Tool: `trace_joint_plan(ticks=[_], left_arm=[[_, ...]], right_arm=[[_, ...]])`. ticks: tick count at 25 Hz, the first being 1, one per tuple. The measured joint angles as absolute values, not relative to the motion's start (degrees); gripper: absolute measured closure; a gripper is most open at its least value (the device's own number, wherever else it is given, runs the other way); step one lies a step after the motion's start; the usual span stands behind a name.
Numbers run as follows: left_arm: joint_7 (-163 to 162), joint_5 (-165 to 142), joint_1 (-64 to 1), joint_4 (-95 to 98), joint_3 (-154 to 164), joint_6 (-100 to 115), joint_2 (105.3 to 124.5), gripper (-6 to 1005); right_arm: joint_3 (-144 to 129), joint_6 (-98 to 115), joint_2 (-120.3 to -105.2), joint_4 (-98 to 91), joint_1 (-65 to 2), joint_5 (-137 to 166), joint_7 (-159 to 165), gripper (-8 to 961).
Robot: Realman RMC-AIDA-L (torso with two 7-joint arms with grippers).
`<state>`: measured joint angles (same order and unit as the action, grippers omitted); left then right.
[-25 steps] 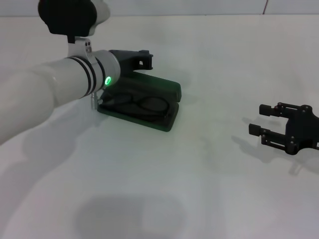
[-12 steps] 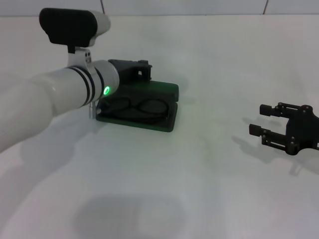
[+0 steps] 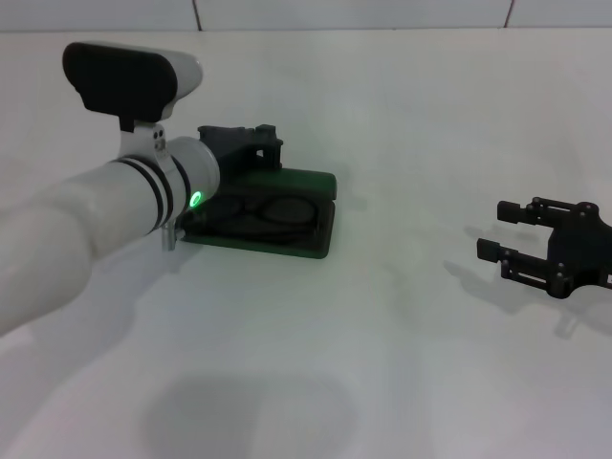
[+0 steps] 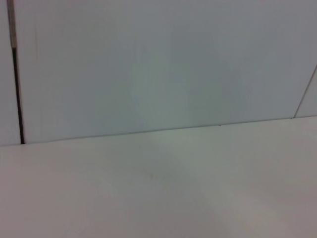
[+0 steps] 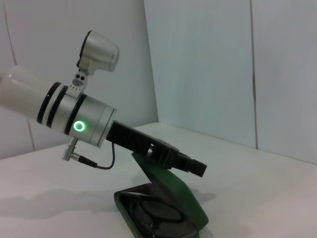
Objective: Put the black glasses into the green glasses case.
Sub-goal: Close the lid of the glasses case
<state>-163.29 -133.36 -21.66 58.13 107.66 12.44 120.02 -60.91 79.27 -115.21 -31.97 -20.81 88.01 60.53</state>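
The green glasses case (image 3: 273, 222) sits left of centre in the head view on the white surface (image 3: 382, 363), its lid (image 5: 171, 191) raised at a slant. The black glasses (image 3: 258, 208) lie inside the lower tray, lenses facing up.

The left pincer (image 3: 251, 143) shows at the upper left of the head view, just behind the case. In the right wrist view it (image 5: 171, 158) is at the lid's upper edge, the fingers slanting down to the right and close to one another; whether they are clamped on the lid or merely touching it cannot be told. A green ring light (image 5: 78, 126) glows on the left arm's wrist.

The right pincer (image 3: 497, 229) rests at the right edge of the head view, well apart from the case, fingers spread with nothing between them.

The left wrist view shows only bare surface and wall.
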Motion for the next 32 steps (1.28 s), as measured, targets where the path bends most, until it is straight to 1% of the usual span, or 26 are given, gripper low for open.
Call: trace_joint_plan(ticks=[15,32], left_arm=[[-163.15,-133.77,-17.58,57.76,114.99,2.95,119.94,1000],[-161.05,-134.12,-15.04,57.04,119.65,-3.95,119.88,997]], right_arm=[[-60.91,79.28,-115.22,-31.92,-20.92,88.01,60.85,390],[-60.91,79.28,-115.16,-31.98,-20.69,87.84,60.99,391]])
